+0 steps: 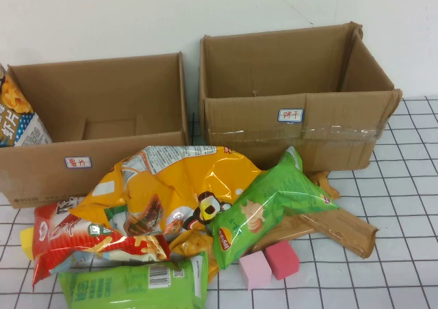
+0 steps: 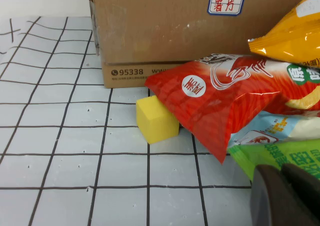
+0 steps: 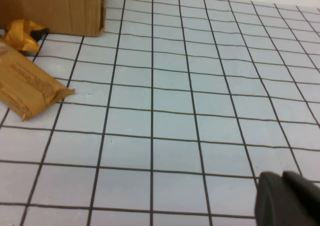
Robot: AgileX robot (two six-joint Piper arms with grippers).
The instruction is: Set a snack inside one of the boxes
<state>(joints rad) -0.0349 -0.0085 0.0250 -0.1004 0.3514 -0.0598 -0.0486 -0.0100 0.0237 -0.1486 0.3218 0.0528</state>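
Note:
Two open cardboard boxes stand at the back, the left box (image 1: 96,117) and the right box (image 1: 294,97). In front of them lies a pile of snacks: a yellow bag (image 1: 178,186), a green chip bag (image 1: 267,206), a red bag (image 1: 75,237), a light green bag (image 1: 137,285) and a brown packet (image 1: 342,227). Neither arm shows in the high view. My left gripper (image 2: 285,196) is shut and empty, well above the table near the light green bag (image 2: 280,156) and the red bag (image 2: 225,96). My right gripper (image 3: 287,198) is shut and empty over bare gridded table, away from the brown packet (image 3: 25,86).
A blue and yellow snack carton (image 1: 17,111) leans in the left box's far left corner. Two pink foam blocks (image 1: 270,262) lie at the front of the pile. A yellow foam cube (image 2: 156,118) sits under the red bag's edge. A small orange packet (image 3: 22,33) lies by the right box.

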